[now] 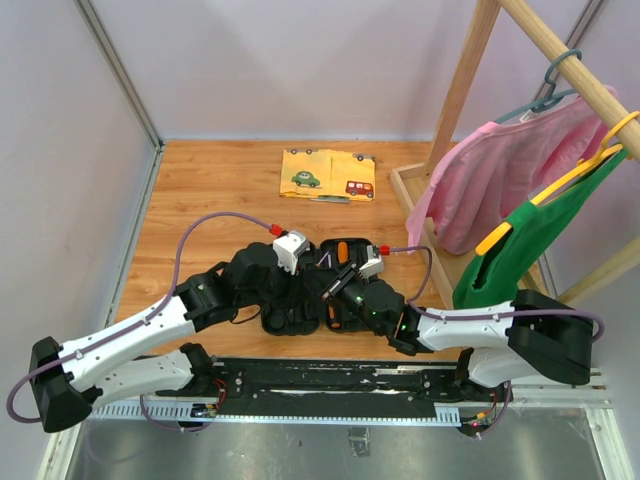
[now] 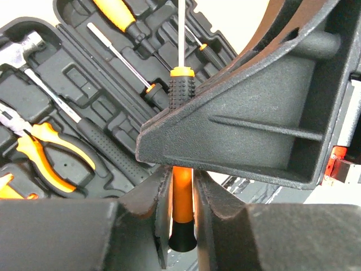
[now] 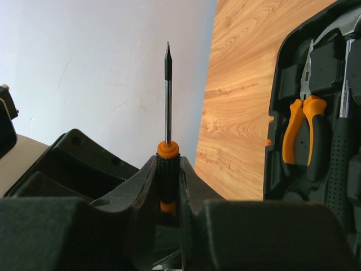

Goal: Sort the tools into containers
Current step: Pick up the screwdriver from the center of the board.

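Note:
One orange-and-black-handled screwdriver (image 2: 181, 84) is held by both grippers over the open black case (image 2: 67, 73). My left gripper (image 2: 182, 214) is shut on the orange rear of its handle. My right gripper (image 3: 168, 186) is shut on the black ribbed grip, with the steel shaft (image 3: 167, 101) pointing up out of its jaws. The right gripper's finger (image 2: 242, 130) fills much of the left wrist view. In the case's slots lie a hammer (image 2: 34, 45), orange-handled pliers (image 2: 45, 152), an orange screwdriver (image 2: 115, 12) and a thin dark screwdriver (image 2: 121, 59).
A yellow cloth printed with cars (image 1: 328, 175) lies at the back of the wooden table. A wooden clothes rack (image 1: 470, 80) stands at the right with a pink garment (image 1: 500, 170) and a green one (image 1: 540, 230) on hangers. Walls enclose the left and back.

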